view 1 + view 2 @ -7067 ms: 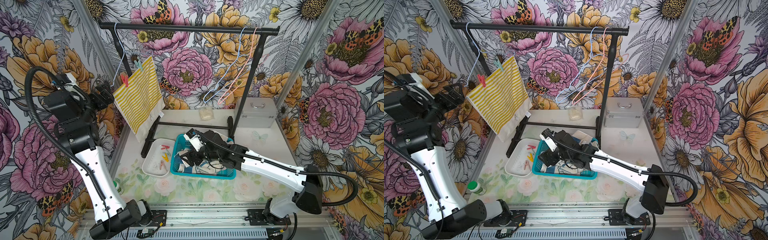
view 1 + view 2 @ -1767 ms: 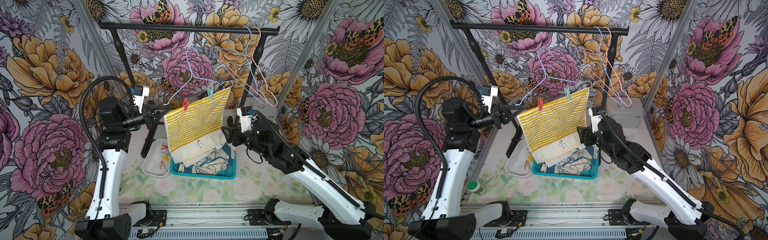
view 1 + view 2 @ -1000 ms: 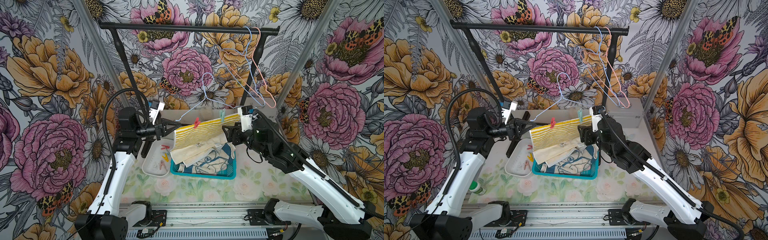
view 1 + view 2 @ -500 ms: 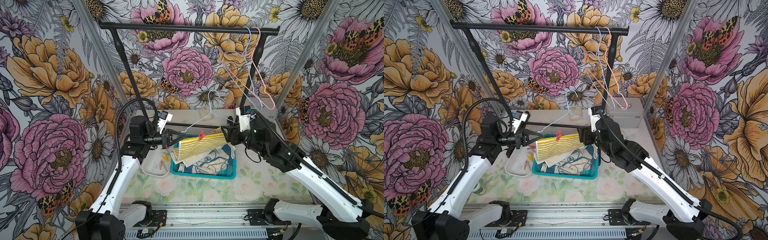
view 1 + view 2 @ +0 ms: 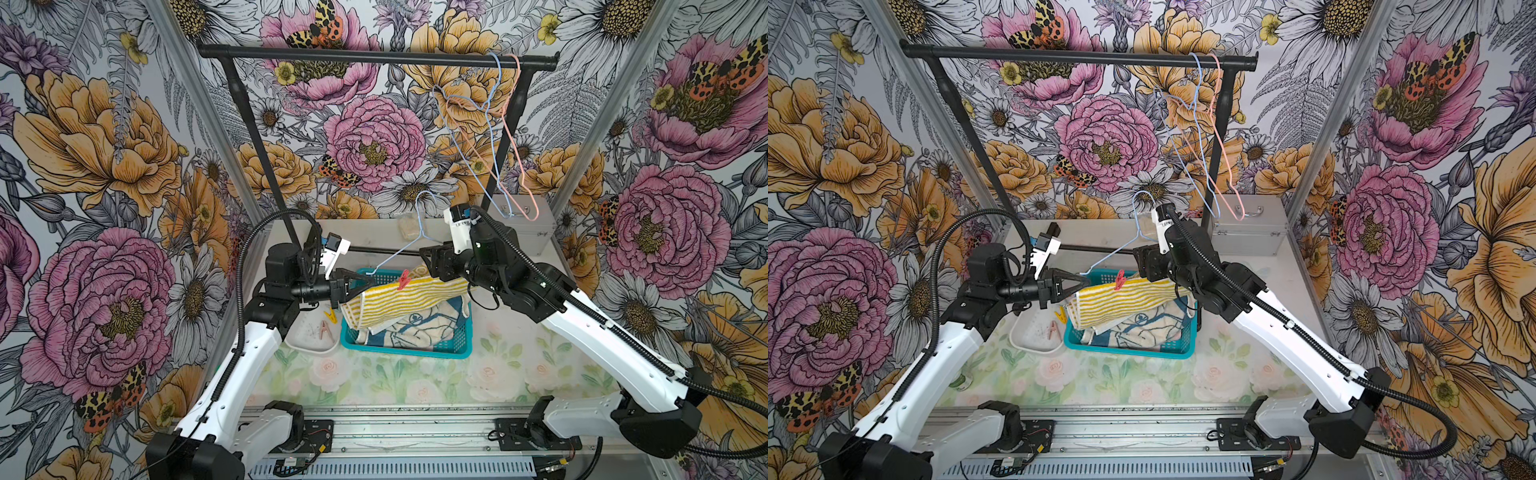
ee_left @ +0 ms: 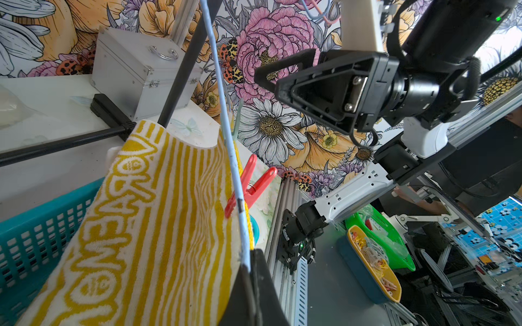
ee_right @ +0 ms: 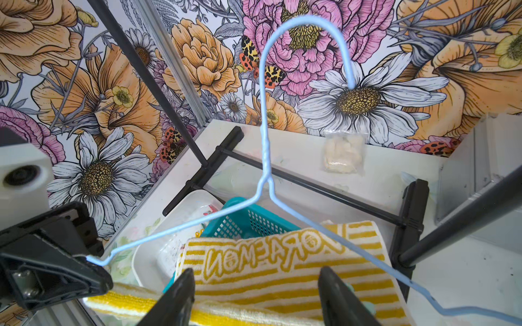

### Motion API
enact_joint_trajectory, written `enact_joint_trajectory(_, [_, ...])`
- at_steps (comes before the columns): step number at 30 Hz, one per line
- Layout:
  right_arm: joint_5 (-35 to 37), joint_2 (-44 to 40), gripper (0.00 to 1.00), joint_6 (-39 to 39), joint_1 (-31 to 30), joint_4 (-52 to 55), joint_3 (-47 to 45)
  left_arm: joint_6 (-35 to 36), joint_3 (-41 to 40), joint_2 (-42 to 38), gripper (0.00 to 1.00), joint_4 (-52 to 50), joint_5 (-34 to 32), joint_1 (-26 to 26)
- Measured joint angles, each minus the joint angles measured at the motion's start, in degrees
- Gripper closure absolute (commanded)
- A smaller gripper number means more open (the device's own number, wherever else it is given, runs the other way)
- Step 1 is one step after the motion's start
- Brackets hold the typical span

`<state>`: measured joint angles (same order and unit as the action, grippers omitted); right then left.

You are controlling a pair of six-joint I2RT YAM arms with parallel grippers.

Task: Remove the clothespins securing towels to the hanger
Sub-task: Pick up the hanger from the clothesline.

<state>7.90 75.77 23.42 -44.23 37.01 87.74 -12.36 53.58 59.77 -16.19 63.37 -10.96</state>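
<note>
Lowered since the earlier frames: the blue wire hanger [image 7: 265,158] with the yellow-striped towel [image 5: 411,297] has been brought from mid-height down to the teal basket [image 5: 407,352], lower centre in both top views. The towel is now slumped across the basket, over the cream-and-blue towel [image 5: 419,328].

The red clothespin [image 5: 403,280] is still clipped on the hanger's bar at picture centre. A mint clothespin [image 6: 238,120] is glimpsed beyond it in the left wrist view, also still on.

Judged: the towel's weight is now taken by the basket, so the pins can be pulled with less swing. Loose pins are seen in the white tray [image 5: 305,347], left of the basket.

The left gripper [image 5: 365,284] is clamped tight on the hanger's corner. The right gripper [image 7: 255,271] is held with jaws wide over the towel's top edge, nothing gripped; contact with the towel cannot be told.
</note>
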Motion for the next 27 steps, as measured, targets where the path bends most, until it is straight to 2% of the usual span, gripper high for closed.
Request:
enact_joint_trajectory(10, [-0.28, 5.09, 0.31, 0.72, 0.07, -0.48, 5.31, 2.56, -0.52, -2.05, 1.00, -1.16, -5.29, -1.57])
enact_joint_trajectory(23, [-0.90, 11.26, 0.31, 1.44, 3.74, -0.63, 9.88, 3.58, -0.70, -3.15, 1.00, -2.69, -5.99, -2.78])
enact_joint_trajectory(27, [-2.03, 12.90, 0.34, 1.46, 4.57, -0.61, 11.37, 3.63, -0.98, -3.76, 1.00, -2.89, -6.05, -3.02])
